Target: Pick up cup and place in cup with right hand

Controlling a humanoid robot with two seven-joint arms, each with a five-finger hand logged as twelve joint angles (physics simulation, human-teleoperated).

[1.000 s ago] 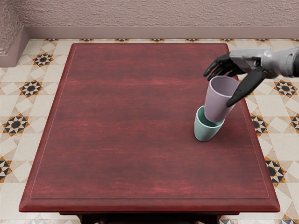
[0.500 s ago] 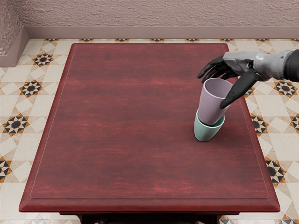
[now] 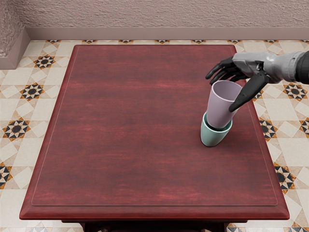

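My right hand (image 3: 223, 92) comes in from the right edge at the upper right, its thumb on the near right side of the purple cup (image 3: 221, 109) and its other fingers behind the rim, grasping it. The purple cup tilts slightly, and its lower end is inside the mouth of the teal cup (image 3: 212, 136). Upright on the table, the teal cup stands toward the right side. How deep the purple cup's base reaches is hidden by the teal wall.
The red wooden table (image 3: 130, 125) fills most of the view, its right edge passing just beyond the cups. Patterned floor tiles surround it, and a rough wall (image 3: 159, 13) rises behind.
Over the last second my right hand has moved left with the purple cup, which now stands straighter over the teal cup. Since half a second ago they have barely shifted.
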